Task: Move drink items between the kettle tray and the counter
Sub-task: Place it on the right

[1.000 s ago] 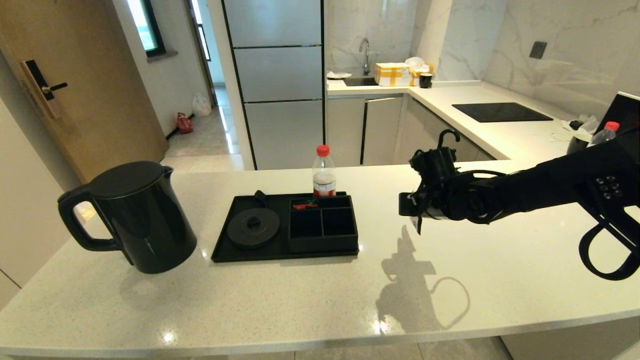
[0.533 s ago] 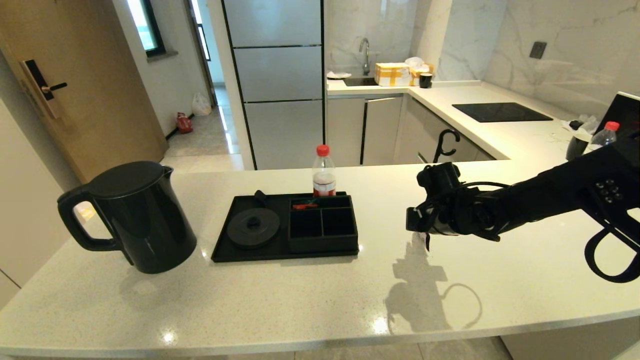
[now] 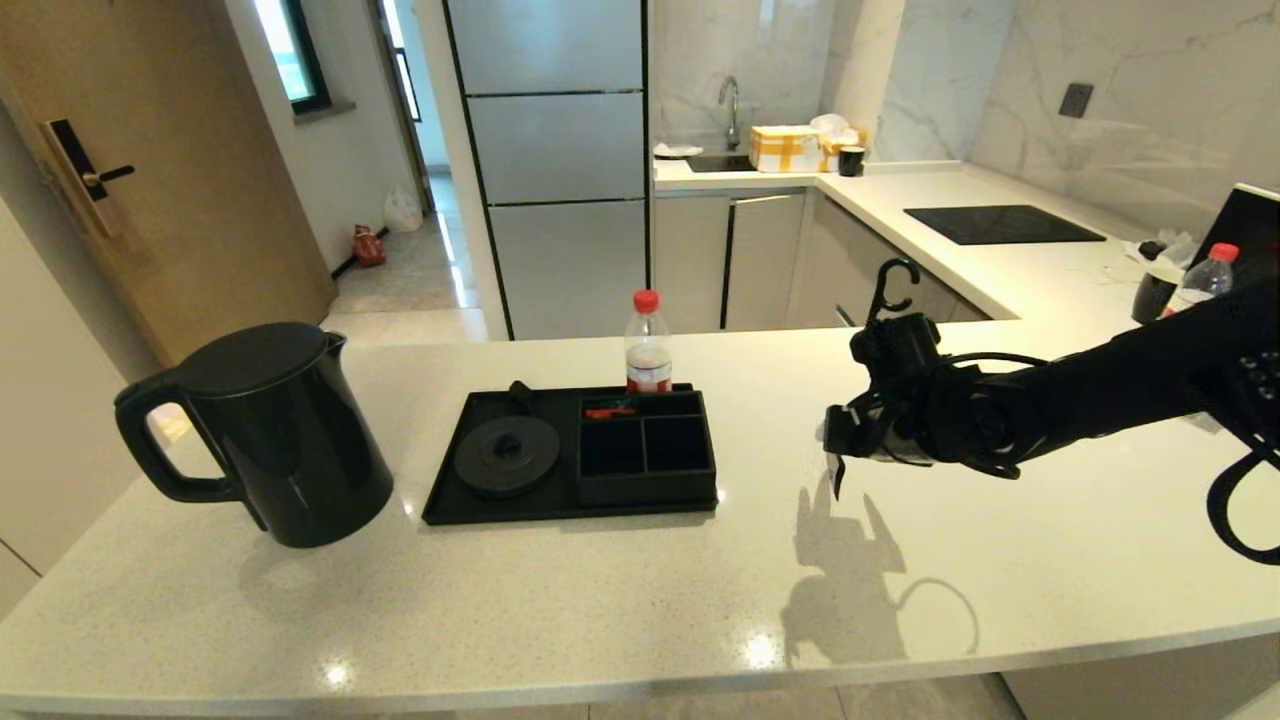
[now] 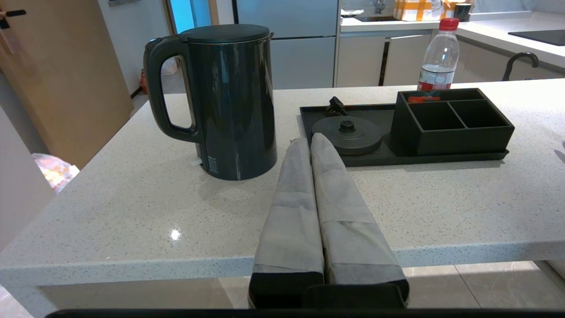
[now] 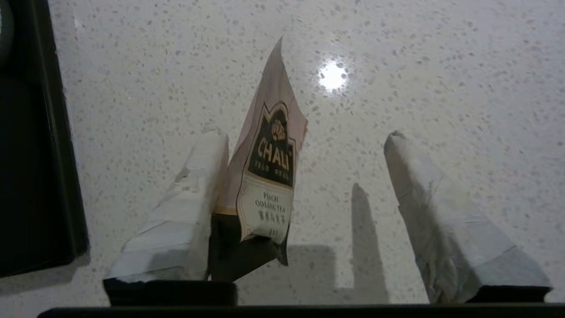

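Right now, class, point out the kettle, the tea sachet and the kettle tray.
kettle (image 3: 285,440), head view, front of its body.
tea sachet (image 5: 270,163), right wrist view, its dark logo.
kettle tray (image 3: 455,495), head view, bare floor near its front left corner.

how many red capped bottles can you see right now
2. One bottle stands on the counter just behind the kettle tray; the other bottle is at the far right. More may be hidden.

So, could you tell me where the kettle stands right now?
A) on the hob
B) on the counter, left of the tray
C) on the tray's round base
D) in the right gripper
B: the kettle stands on the counter, left of the tray, whose round base is bare.
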Available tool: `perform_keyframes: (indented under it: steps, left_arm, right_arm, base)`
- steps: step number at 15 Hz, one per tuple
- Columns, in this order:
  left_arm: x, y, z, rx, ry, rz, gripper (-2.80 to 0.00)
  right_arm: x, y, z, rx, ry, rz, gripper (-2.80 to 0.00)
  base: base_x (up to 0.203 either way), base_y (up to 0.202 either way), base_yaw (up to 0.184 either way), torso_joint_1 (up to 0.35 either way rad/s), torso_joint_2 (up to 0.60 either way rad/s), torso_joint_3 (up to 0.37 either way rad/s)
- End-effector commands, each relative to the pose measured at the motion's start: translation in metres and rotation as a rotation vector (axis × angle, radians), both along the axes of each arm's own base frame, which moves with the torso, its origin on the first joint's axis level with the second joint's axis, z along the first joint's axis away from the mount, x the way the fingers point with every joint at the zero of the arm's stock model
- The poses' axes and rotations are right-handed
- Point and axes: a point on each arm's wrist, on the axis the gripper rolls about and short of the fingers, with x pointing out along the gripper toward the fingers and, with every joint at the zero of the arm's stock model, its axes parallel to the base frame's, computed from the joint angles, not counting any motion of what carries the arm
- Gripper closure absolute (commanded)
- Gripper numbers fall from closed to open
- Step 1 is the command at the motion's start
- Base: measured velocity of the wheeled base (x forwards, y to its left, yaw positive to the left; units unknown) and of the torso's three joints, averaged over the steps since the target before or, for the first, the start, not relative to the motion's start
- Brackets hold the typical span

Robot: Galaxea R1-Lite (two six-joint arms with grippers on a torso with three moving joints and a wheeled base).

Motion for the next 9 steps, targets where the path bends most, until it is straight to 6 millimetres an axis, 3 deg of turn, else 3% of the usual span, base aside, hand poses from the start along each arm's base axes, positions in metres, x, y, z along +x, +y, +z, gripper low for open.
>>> perform_keyframes:
  steps: [1,5,9]
  left_arm:
    - [0.004,0.0,-0.011,0.0,0.038,0.001,0.0]
    - [0.004,0.0,-0.011,0.0,0.038,0.0,0.0]
    - [0.004,0.0,-0.011,0.0,0.038,0.0,0.0]
  right_arm:
    - [-0.007,-0.003,0.011,0.006,-0.017,-0.004,-2.8]
    - [-0.025,-0.02,0.024,0.003,-0.023,-0.034,-2.8]
    - [-0.033,-0.029,0.013,-0.008,0.019,-0.053,-2.8]
  base:
    - [0.0,0.0,0.0,0.0,0.0,0.0]
    - [0.0,0.0,0.0,0.0,0.0,0.0]
    - [0.0,0.0,0.0,0.0,0.0,0.0]
